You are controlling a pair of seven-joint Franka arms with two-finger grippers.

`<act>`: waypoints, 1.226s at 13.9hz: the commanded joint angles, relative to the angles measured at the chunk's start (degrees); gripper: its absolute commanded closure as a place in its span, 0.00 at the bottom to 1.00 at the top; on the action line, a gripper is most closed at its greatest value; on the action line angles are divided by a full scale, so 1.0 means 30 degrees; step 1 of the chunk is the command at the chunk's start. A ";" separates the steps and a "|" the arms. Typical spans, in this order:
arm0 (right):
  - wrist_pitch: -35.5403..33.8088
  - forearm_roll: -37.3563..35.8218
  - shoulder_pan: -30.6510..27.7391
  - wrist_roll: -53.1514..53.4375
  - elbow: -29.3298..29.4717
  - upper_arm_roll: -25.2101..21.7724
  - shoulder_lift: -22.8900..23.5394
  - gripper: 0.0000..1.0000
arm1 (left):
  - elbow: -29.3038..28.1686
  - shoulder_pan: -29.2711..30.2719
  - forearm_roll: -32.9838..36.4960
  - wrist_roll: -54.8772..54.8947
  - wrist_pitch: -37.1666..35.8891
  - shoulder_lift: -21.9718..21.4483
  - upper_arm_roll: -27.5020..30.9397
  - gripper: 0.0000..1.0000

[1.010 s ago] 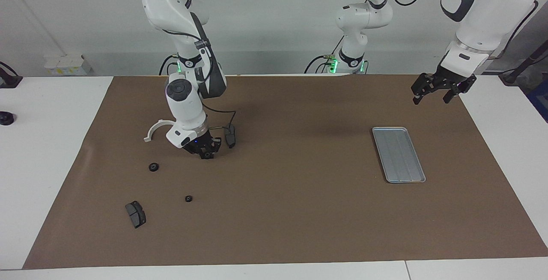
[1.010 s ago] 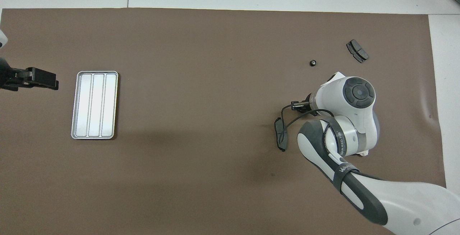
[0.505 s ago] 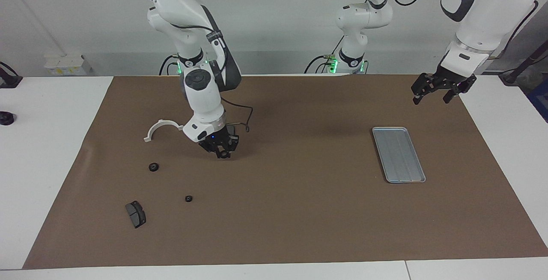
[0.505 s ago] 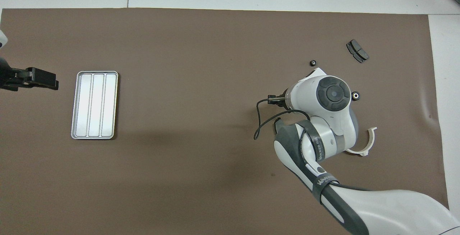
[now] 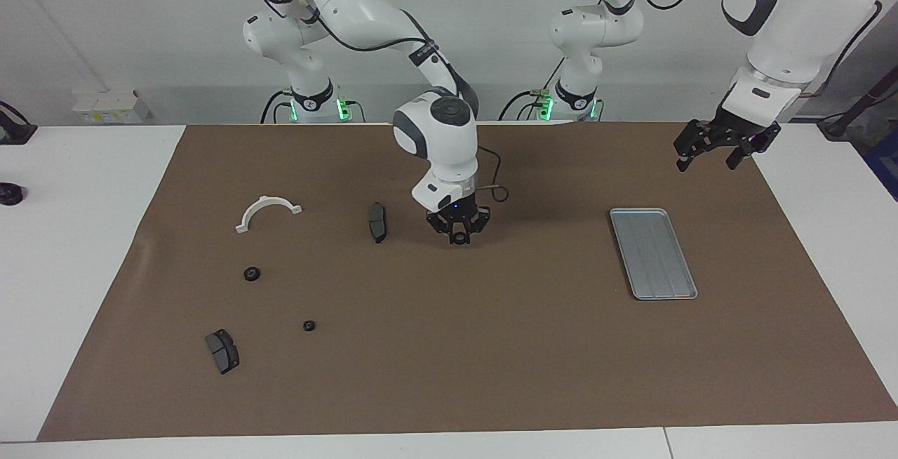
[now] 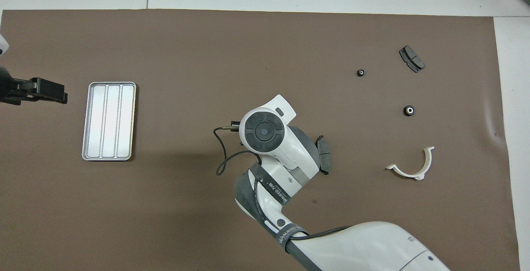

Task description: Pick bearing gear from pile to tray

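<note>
aloft over the mat (image 5: 491, 347), right tool (image 5: 459, 236) clasping a black gear (image 5: 459, 238)

Flat rectangular silver-grey metal tray (image 5: 653, 253): brushed, faint sheen. Brown paper-like mat (image 5: 491, 347): matt, smooth. White half-ring bracket (image 5: 267, 211): probably plastic. Dark grey brake pads (image 5: 222, 351): dull. White table (image 5: 77, 234): smooth.

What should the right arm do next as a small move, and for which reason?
Probably carry on sideways toward the tray. The right gripper hangs over bare mat between the pile and the tray, shut on a small black round gear. The tray lies empty toward the left arm's end, so the gear is not yet over it. The left gripper waits open near the tray.
</note>
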 commanded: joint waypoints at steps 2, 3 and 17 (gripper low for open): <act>-0.0940 -0.0592 0.1110 0.1192 0.2832 -0.0026 0.1851 1.00 | -0.0678 0.0176 0.0321 0.0049 0.0350 -0.0572 -0.0124 0.00; -0.0766 -0.0593 0.1517 0.1192 0.2745 -0.0026 0.1851 1.00 | -0.0707 0.0147 0.0321 0.0049 0.0321 -0.0572 -0.0124 0.00; -0.0826 -0.0476 -0.0171 0.1373 0.0263 -0.0026 -0.0573 0.00 | -0.0736 0.0265 0.0321 -0.0125 0.0964 -0.0572 -0.0124 0.00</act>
